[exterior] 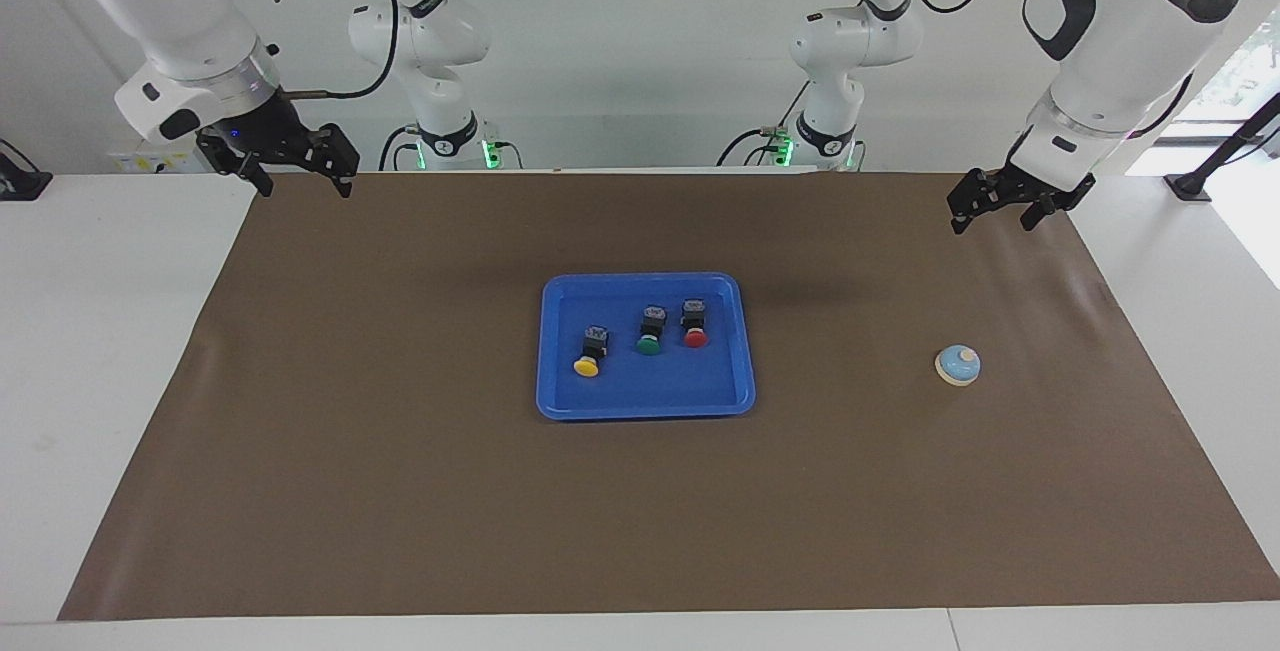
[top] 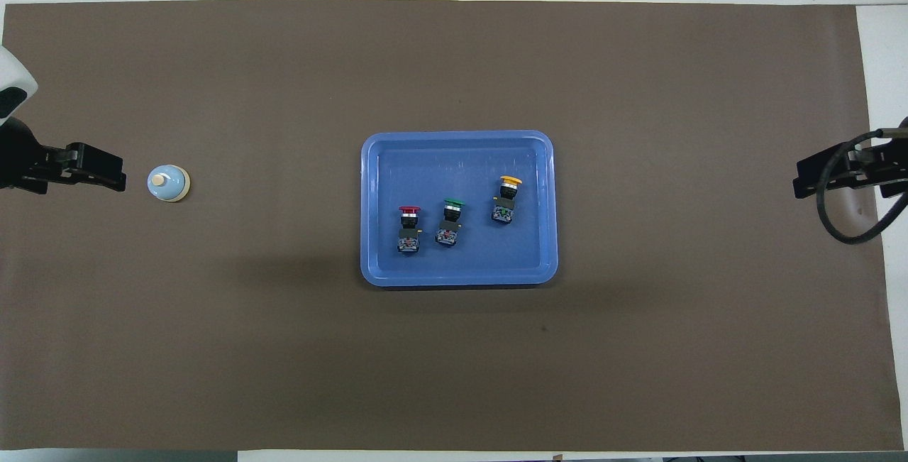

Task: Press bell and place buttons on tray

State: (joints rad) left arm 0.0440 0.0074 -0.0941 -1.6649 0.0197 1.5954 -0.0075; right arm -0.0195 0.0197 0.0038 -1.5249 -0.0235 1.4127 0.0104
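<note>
Your facing view looks down from high across the table, toward the robots. Your overhead view looks steeply down; both share the brown mat (exterior: 400, 491).

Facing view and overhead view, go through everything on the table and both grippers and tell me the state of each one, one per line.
Tray: flat on the brown mat, holding all three buttons.
Red button: lying on its side in the tray.
Green button: lying on its side in the tray.
Yellow button: lying on its side in the tray.
Bell: upright on the mat, untouched.
Left gripper: open, empty, raised, waiting.
Right gripper: open, empty, raised.
</note>
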